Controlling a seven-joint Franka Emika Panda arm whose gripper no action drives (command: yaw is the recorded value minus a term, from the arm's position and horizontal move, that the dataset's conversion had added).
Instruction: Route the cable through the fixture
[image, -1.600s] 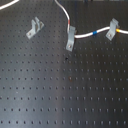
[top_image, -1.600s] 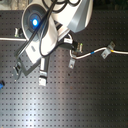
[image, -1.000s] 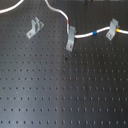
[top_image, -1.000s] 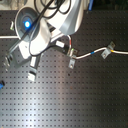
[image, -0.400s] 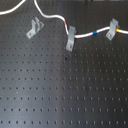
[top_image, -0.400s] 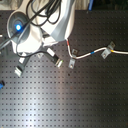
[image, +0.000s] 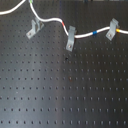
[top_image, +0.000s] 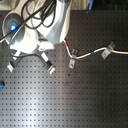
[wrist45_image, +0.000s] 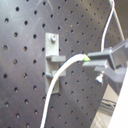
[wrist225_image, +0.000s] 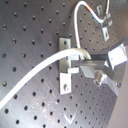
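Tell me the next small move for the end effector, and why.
Probably ease the end effector down so the cable seats in the fixture. In both wrist views it grips the cable by the green band, above the clip's fork, but seating can't be confirmed.

Under me: a black perforated board, and little else of the room

The board fills the first exterior view, matte black with a regular grid of small holes that catch pale light. In the second exterior view the same board runs to a straight edge near the top, where I see a lighter strip beyond it, too blurred to name. Lighting looks uneven.
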